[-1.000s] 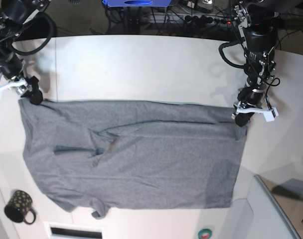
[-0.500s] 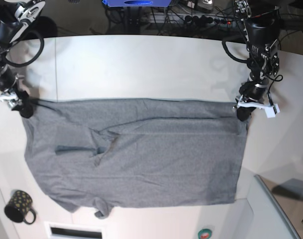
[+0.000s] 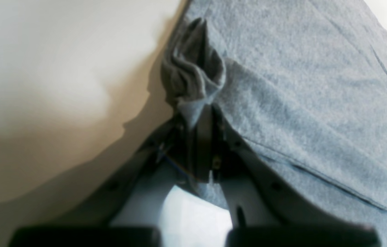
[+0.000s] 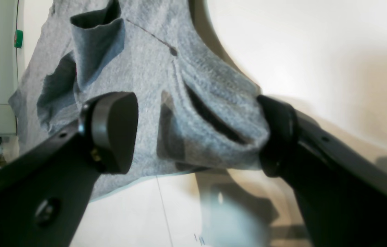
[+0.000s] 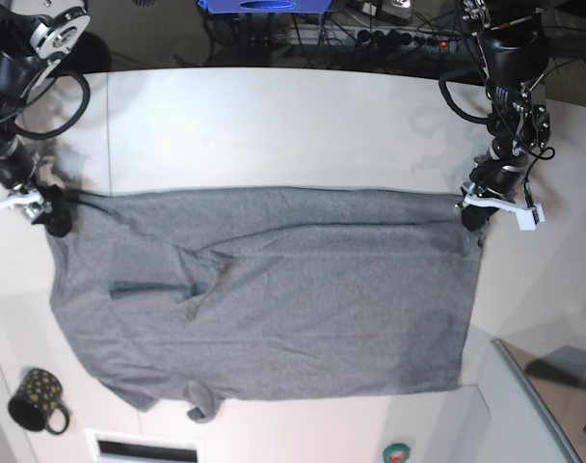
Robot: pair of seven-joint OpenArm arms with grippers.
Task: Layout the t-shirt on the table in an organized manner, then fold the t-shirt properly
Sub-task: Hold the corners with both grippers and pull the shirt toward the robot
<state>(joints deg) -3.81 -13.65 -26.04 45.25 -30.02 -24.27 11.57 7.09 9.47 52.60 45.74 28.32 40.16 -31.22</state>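
White table (image 5: 274, 125) bears the spread t-shirt (image 5: 264, 289); left gripper (image 3: 196, 120) pinches its corner, right gripper (image 4: 196, 133) gapes.

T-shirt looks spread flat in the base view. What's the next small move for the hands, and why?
Probably close the right hand on its corner while the left keeps its grip. The t-shirt lies spread on the table and the right hand is open, fingers apart around its corner, but the left hand is shut on a bunched corner. Holding both corners should let the hands pull the t-shirt straight.
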